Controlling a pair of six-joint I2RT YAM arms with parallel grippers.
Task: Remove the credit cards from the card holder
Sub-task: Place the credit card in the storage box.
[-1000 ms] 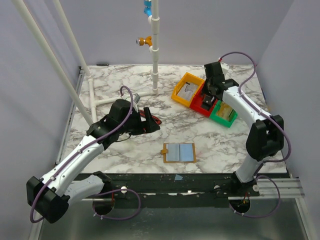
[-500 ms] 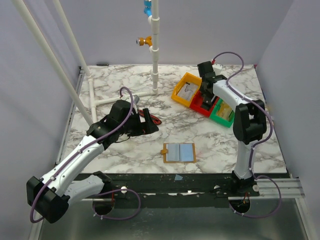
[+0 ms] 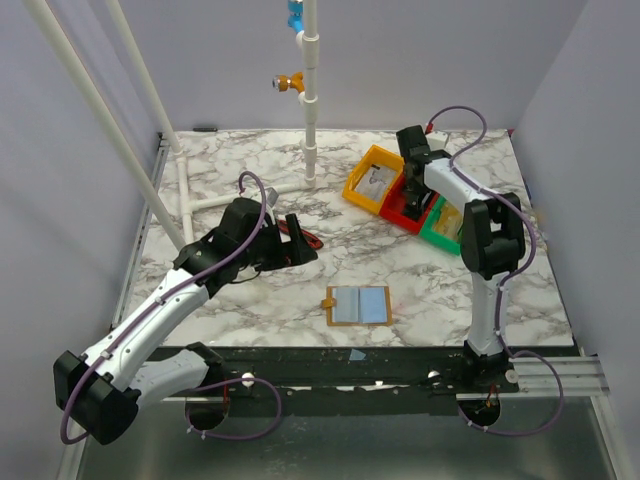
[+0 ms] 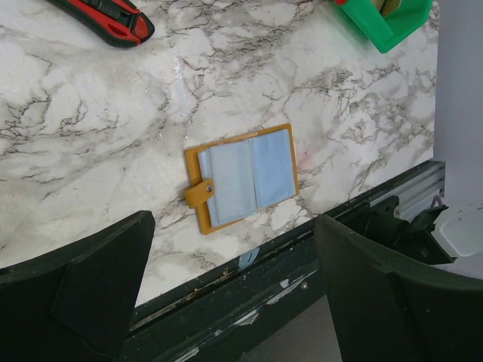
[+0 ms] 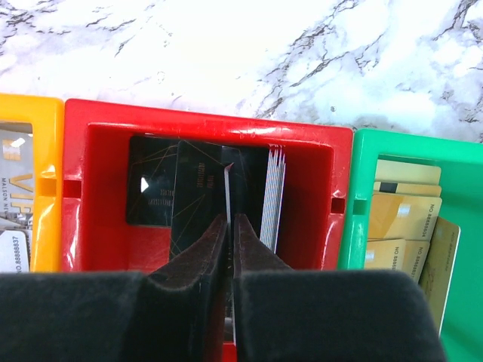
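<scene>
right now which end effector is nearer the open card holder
Left. The left end effector hovers open over the table up-left of the card holder; the right end effector is far off at the back right, closed on a thin card over the red bin.

The marble tabletop [image 3: 420, 290] carries an open card holder [image 3: 358, 305] near the middle of its near edge, lining up. A knife [image 4: 106, 16] lies left of centre. An orange bin [image 5: 30, 105], red bin [image 5: 207, 121] and green bin [image 5: 361, 196] sit side by side toward the far right corner, and white pipes [image 3: 215, 200] lie at the far left.
</scene>
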